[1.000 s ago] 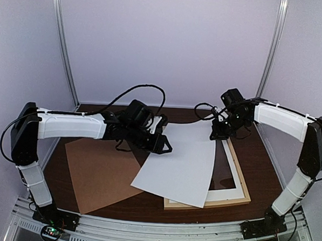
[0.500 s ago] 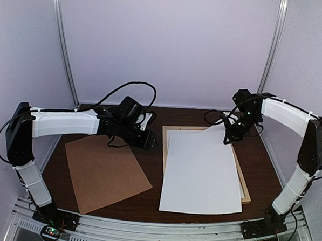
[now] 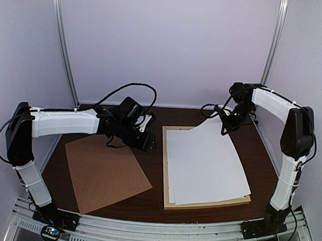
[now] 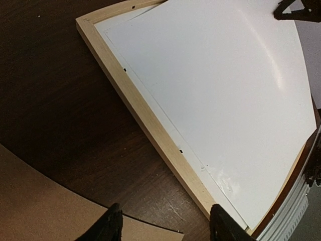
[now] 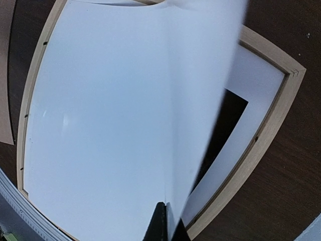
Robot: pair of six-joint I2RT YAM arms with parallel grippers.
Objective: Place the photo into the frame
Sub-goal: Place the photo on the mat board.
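Evidently the right gripper (image 3: 226, 119) pinches the white-backed rectangular paper photo (image 3: 205, 160) by its 1 o'clock corner, lifted to steer the sheet down inside the thin light-wood rectangular frame (image 3: 164, 164) beneath; the left gripper (image 3: 148, 143), spread and empty, hovers at the frame's 9 o'clock.

brown board (image 3: 105, 171), white mat (image 5: 261, 80), dark table (image 4: 60, 100)

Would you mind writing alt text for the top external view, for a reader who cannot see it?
The right gripper pinches the far right corner of the photo, white back up, lying over the wooden frame on a dark table. The left gripper hovers open left of the frame, near a brown board.
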